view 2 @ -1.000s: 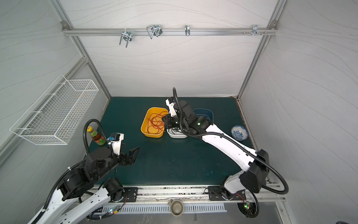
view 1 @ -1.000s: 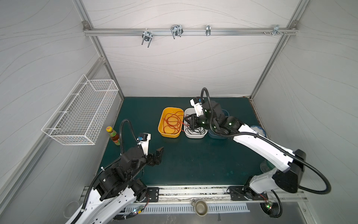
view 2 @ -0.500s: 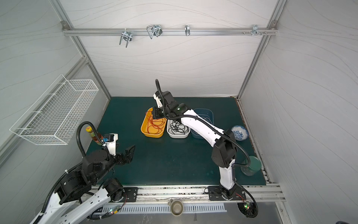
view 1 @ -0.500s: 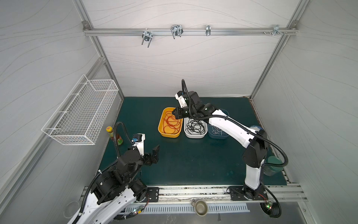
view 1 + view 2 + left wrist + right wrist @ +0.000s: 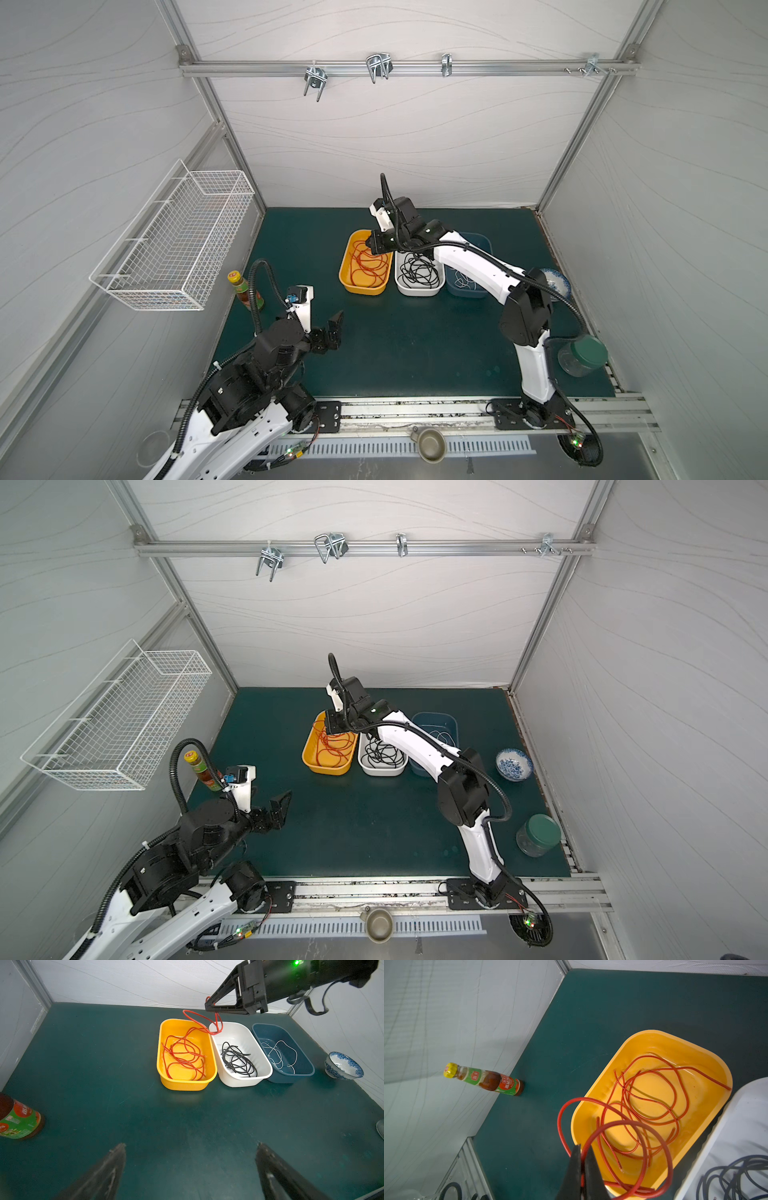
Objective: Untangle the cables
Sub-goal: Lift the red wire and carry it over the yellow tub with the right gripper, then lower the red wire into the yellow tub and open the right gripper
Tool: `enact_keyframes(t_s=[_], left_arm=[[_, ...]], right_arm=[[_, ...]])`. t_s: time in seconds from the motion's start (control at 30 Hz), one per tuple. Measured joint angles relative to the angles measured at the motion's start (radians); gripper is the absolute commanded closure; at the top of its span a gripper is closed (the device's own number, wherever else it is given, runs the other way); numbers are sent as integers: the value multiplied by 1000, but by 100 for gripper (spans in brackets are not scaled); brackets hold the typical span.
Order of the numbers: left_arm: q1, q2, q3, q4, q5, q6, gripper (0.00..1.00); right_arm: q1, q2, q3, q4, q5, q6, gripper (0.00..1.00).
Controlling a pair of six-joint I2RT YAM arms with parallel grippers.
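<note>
- One red cable (image 5: pixel 625 1121) hangs in loops from the right fingers (image 5: pixel 575 1165), which are clamped together on it above the far rim of the yellow tub (image 5: pixel 187 1084), upper middle of the left wrist view
- It is held high, probably so the slack can drop in with the red cables (image 5: pixel 182 1053) already coiled there
- Its lowest loop sags by the seam with the white tub (image 5: pixel 241 1082), so it could land on the wrong side
- Black cables (image 5: pixel 236 1059) lie in the white tub and a white cable (image 5: pixel 278 1064) in the blue tub (image 5: pixel 291 1078); the three tubs sit rim to rim, one colour each
- The left fingers (image 5: pixel 112 1165) are spread wide apart and empty, over bare counter (image 5: pixel 187 1122) at lower left in both top views, well apart from the tubs
- In front of the tubs the counter is open; a sauce bottle (image 5: pixel 488 1080) stands at its left edge, a patterned bowl (image 5: pixel 344 1066) and a green-lidded jar (image 5: pixel 582 355) near its right edge
</note>
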State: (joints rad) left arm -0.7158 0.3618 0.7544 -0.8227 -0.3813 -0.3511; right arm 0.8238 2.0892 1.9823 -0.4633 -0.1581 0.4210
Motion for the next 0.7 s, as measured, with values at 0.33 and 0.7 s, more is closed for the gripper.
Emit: enact_keyframes(t_s=[0.33,0.7], left_arm=[[0,14,0,0,0,0,2],[0,21,-2,0,3,0,1]], right_arm=[[-14,104,83,-11,-8,-8,100],[-18,202,115,-18,-16,-12,99]])
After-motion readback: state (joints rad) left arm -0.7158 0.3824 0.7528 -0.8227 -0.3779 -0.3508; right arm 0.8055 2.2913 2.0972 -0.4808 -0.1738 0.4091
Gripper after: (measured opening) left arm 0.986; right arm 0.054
